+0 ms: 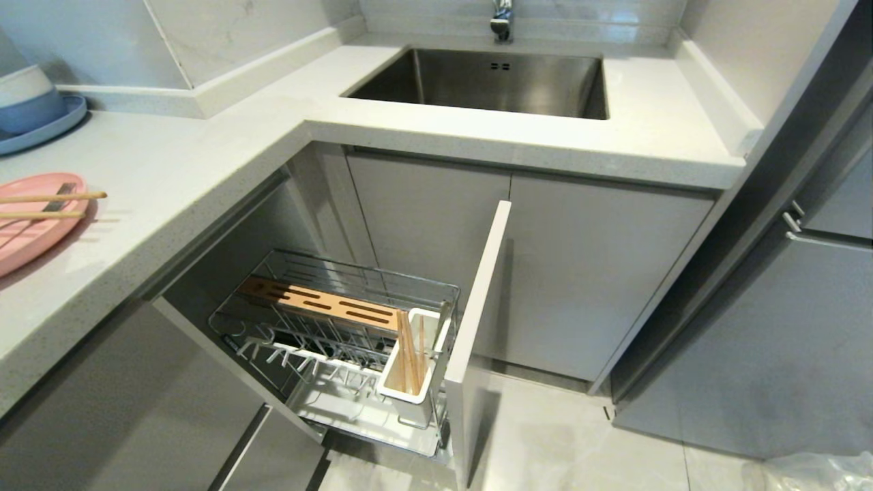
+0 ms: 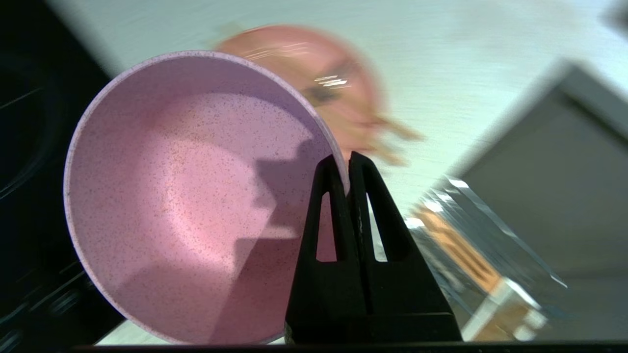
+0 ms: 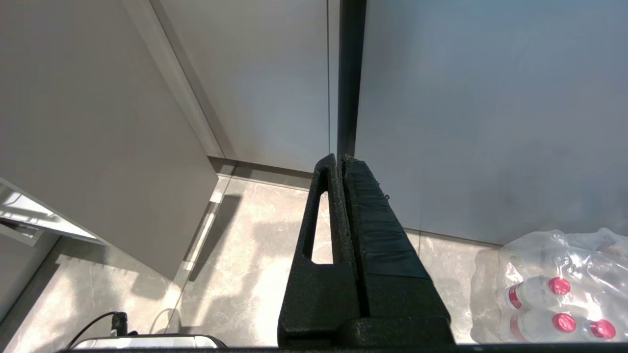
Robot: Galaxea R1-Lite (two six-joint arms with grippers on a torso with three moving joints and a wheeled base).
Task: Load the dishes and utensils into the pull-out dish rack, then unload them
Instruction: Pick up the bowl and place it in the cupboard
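One gripper does the work at this moment: the left gripper (image 2: 342,169), seen only in the left wrist view, has its two black fingers pressed together on the rim of the pink bowl (image 2: 196,196), one finger inside the rim and the other outside. The bowl hangs off the fingertips to one side, its hollow turned toward the camera, so only a short piece of rim is held and most of the bowl sits clear of the grip. Behind it, blurred, lie the pink plate (image 1: 31,228) and the chopsticks (image 1: 51,204) on the counter (image 1: 204,164), and to the other side the dish rack (image 1: 341,327) with its wooden bar (image 1: 320,303). The bowl seems to be on its way between counter and rack, though which way cannot be read. To do this carry well, the arm should probably move smoothly and not swing, because a grip on so little rim may let the bowl turn or slip. It should be lowered between the wire prongs, away from the white holder (image 1: 409,372) where more chopsticks stand, and let go only once it rests. The right gripper (image 3: 340,162) is closed on nothing, parked low above the floor (image 3: 245,269) beside a pack of bottles (image 3: 554,289).
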